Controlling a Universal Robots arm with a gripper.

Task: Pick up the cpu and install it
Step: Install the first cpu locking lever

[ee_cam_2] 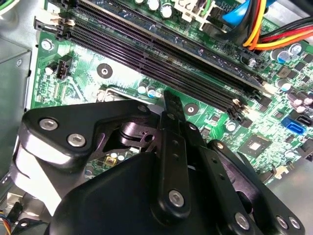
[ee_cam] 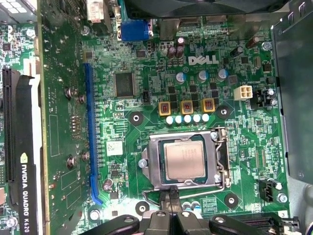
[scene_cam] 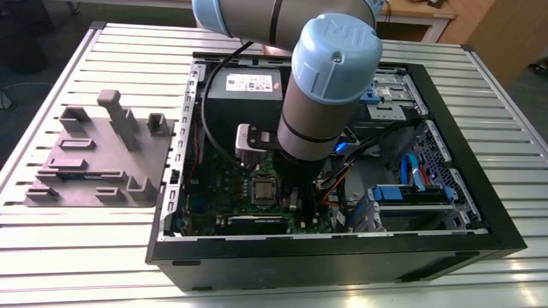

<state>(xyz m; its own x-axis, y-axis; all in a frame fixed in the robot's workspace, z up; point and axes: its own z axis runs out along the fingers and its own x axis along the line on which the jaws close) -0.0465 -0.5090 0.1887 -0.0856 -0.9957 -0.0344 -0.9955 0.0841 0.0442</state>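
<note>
The desk [scene_cam: 77, 256] is lit evenly from above in the exterior view, and its pale slats are rendered bright. The inside of the computer case [scene_cam: 325, 256] is left dimmer, and a shadow is thrown over the motherboard [scene_cam: 224, 185] beneath the arm [scene_cam: 330, 96]. In both wrist views the board is brightly and evenly lit. A soft sheen is seen on the cpu [ee_cam: 184, 160], and white glare is caught on the claw [ee_cam_2: 173, 100] body, which is sharp close to the lens.
</note>
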